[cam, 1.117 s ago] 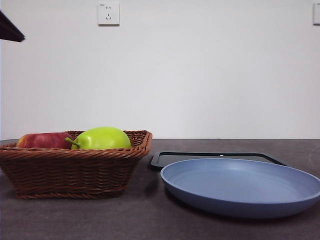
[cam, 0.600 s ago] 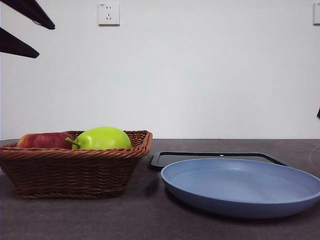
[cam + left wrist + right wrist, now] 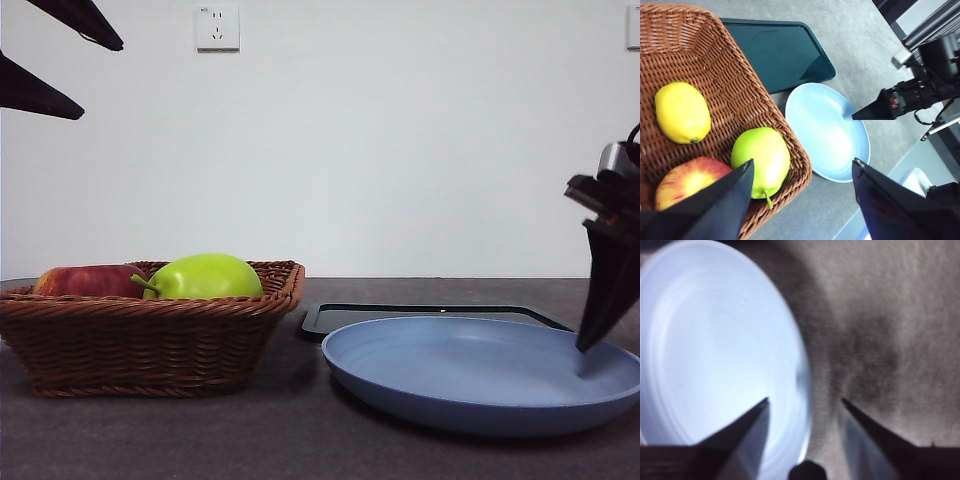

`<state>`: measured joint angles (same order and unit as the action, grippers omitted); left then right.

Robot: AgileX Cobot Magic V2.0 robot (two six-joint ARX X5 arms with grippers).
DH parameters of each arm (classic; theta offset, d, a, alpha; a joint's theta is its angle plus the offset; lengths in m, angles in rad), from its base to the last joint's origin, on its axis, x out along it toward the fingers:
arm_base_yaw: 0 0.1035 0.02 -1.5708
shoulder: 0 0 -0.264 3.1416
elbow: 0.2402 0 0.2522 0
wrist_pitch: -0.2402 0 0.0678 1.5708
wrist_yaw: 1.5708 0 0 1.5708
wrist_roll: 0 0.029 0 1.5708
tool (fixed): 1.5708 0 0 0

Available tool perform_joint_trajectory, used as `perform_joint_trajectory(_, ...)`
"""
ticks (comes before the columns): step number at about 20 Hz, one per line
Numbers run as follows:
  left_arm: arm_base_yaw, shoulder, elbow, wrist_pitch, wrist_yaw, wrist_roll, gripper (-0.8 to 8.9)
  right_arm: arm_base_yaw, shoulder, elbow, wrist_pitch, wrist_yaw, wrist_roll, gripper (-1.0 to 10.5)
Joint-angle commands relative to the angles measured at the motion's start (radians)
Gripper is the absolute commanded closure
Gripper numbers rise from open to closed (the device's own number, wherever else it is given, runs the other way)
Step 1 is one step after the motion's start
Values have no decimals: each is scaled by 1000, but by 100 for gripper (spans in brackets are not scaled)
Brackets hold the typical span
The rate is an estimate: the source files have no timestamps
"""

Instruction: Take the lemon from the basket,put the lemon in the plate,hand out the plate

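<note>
Count on desk (image 3: 300,440): basket (image 3: 740,100) ×1, holding three fruits: lemon (image 3: 682,112) ×1, green apple (image 3: 761,156) ×1, red apple (image 3: 687,181) ×1. Plate (image 3: 480,375) ×1. Black tray (image 3: 777,52) ×1. Wall sockets: one (image 3: 217,27) whole, possibly a second, cut off at the frame edge.

Basket (image 3: 150,340) wall hides the lemon (image 3: 682,112) in front view.
</note>
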<state>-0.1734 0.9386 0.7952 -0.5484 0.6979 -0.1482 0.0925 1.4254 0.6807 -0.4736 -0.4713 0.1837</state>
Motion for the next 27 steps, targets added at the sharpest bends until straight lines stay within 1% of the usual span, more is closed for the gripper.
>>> perform_joint_trajectory(1, -4, 5, 17, 11, 2, 19, 473, 3, 27, 11, 12, -1, 10, 829)
perform_joint_trajectory(5, -4, 5, 17, 45, 2, 17, 473, 2, 30, 11, 14, -1, 10, 944)
perform_joint_trajectory(6, -4, 5, 17, 51, 0, 8, 473, 2, 29, 11, 14, -1, 10, 943)
perform_joint_trajectory(9, -5, 7, 17, 57, -45, -60, 473, 0, 24, 11, 13, -2, 10, 943)
perform_joint_trajectory(10, -5, 8, 17, 59, -50, -65, 472, 0, 14, 11, 8, -2, 11, 943)
perform_joint_trajectory(12, -8, 8, 18, 71, -55, -71, 428, -1, -17, 11, -11, -2, 11, 943)
perform_joint_trajectory(15, -27, 25, 32, 72, -120, -77, 425, -1, -92, 11, -60, -2, 10, 943)
perform_joint_trajectory(19, -67, 135, 97, 63, -210, -47, 425, -1, -240, 11, -145, -2, 11, 943)
perform_joint_trajectory(23, -124, 305, 198, 36, -359, 24, 425, -1, -387, 11, -216, -2, 11, 943)
perform_joint_trajectory(25, -156, 399, 254, 24, -432, 53, 425, -1, -456, 11, -237, -2, 33, 943)
perform_joint_trajectory(27, -183, 486, 299, 23, -505, 87, 425, -1, -516, 11, -251, -1, 37, 943)
